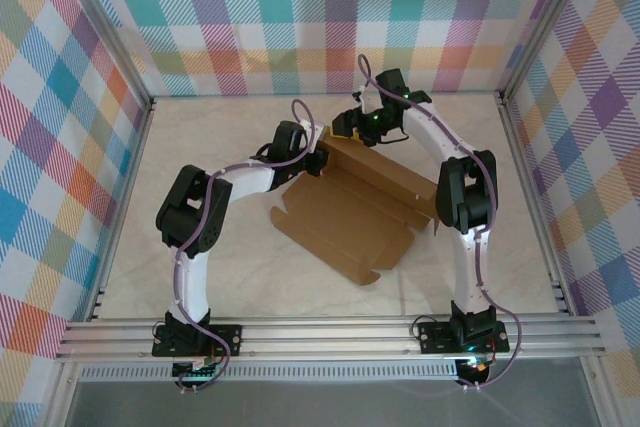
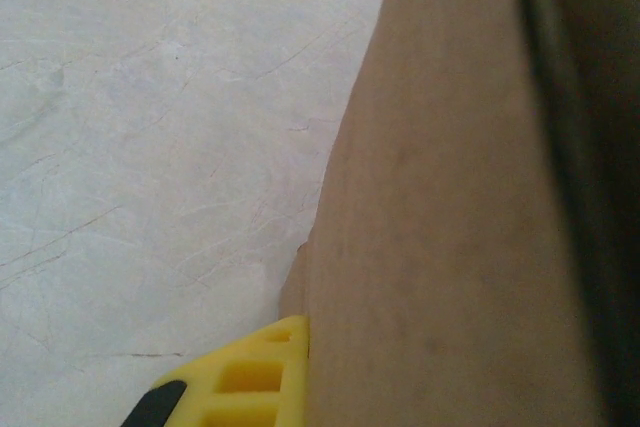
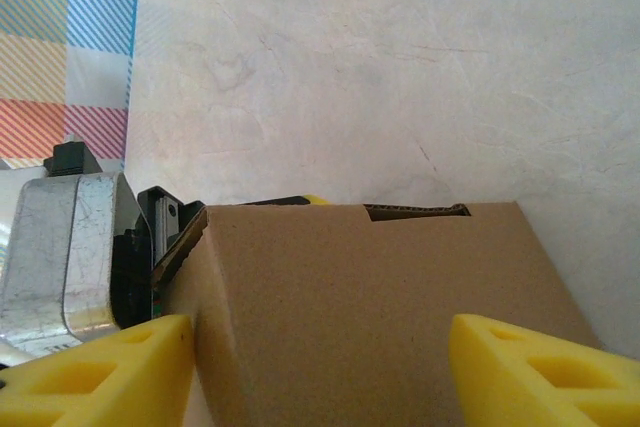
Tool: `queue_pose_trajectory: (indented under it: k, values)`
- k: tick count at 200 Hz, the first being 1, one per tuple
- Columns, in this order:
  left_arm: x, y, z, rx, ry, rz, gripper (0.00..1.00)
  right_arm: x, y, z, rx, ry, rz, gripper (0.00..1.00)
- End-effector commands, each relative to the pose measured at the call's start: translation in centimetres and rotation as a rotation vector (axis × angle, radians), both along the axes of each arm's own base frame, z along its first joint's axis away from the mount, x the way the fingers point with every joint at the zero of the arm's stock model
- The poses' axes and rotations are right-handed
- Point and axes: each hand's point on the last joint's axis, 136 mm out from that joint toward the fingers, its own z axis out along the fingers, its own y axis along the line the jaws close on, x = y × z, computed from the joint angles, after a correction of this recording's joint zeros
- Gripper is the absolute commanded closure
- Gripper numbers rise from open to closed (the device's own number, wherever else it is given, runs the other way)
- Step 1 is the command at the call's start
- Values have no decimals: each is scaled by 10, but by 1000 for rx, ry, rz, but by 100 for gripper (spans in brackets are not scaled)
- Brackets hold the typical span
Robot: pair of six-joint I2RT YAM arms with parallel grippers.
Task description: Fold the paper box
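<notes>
Top view: the paper box (image 1: 345, 227) lies half-formed on the bench (image 1: 250, 282), its far wall standing; the left gripper (image 1: 320, 159) is at that wall's end and the right gripper (image 1: 352, 129) just behind it.

Left wrist: the left gripper is pressed together, apparently pinching the wall beside its yellow finger (image 2: 250, 382).

Right wrist: the right gripper is spread, with the wall between its fingers; wall-raising looks to be the step in hand; next, it should close and fold the wall inward.

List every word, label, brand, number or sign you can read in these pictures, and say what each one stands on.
None can be read in any view.
paper box: plain brown cardboard, no print or label on the faces shown.
checked walls: coloured pattern only, no letters.
table: bare pale surface, no marks that read as text.
</notes>
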Motion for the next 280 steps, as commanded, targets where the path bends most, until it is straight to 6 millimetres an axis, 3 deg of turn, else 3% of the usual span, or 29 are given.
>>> queue_pose_trajectory:
  k: [1, 44, 82, 104, 174, 238, 280]
  values:
    - [9, 2, 13, -42, -51, 47, 86, -24, 4, -35, 10, 163, 19, 34]
    - [15, 3, 17, -109, -83, 92, 78, -19, -2, -39, 32, 182, -12, 37]
    - [10, -8, 27, -174, -100, 22, 59, -18, -2, -41, 49, 185, -18, 37]
    - [7, -9, 27, -183, -111, -10, 56, -19, -3, -45, 51, 196, -22, 37]
    - [-1, 0, 17, -183, -229, -34, 53, -14, -7, -41, 91, 216, -51, 36]
    - [13, 5, 13, -186, -210, 13, 72, -18, -1, -39, 141, 244, -22, 37]
    - [18, -2, 13, -190, -200, -13, 66, -21, 1, -35, 173, 255, 1, 37]
